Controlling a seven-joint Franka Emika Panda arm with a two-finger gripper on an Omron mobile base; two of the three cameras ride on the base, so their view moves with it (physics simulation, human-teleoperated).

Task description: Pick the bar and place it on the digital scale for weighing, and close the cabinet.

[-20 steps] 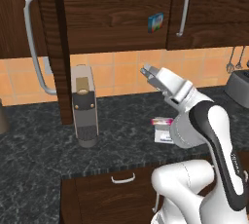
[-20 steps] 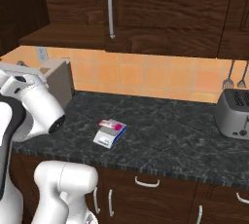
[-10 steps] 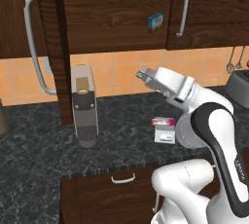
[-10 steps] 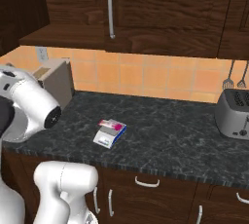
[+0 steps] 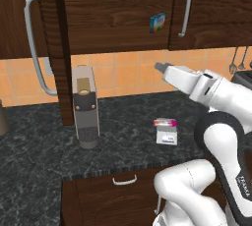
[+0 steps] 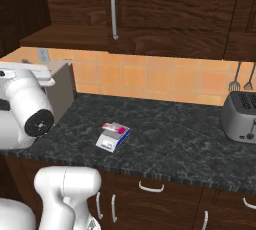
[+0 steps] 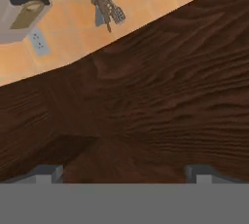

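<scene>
**newbie_op:** so where are you at on this run?

**kitchenbot_fan:** Biggest thing first: the cabinet [image 5: 59, 48] is what's left for you. One door hangs open, edge-on toward you in the left base view, while the neighbouring doors look shut. I'd call the weighing half done, since the bar [image 6: 114, 127] lies flat on top of the digital scale [image 6: 111, 140], mid-worktop [image 6: 190, 144].

**newbie_op:** and the gripper?

**kitchenbot_fan:** Your gripper [image 5: 160, 66] is up under the cabinets, jaws spread wide and holding nothing. The hand view faces dark wood grain up close.

**newbie_op:** head count?

**kitchenbot_fan:** One open door, one coffee machine [image 5: 85, 107], one toaster [image 6: 241, 116], one scale, one bar. Plus two utensils [image 6: 242, 80] hanging on the tiles and one small blue-green box [image 5: 157, 23] up in the cabinet.
</scene>
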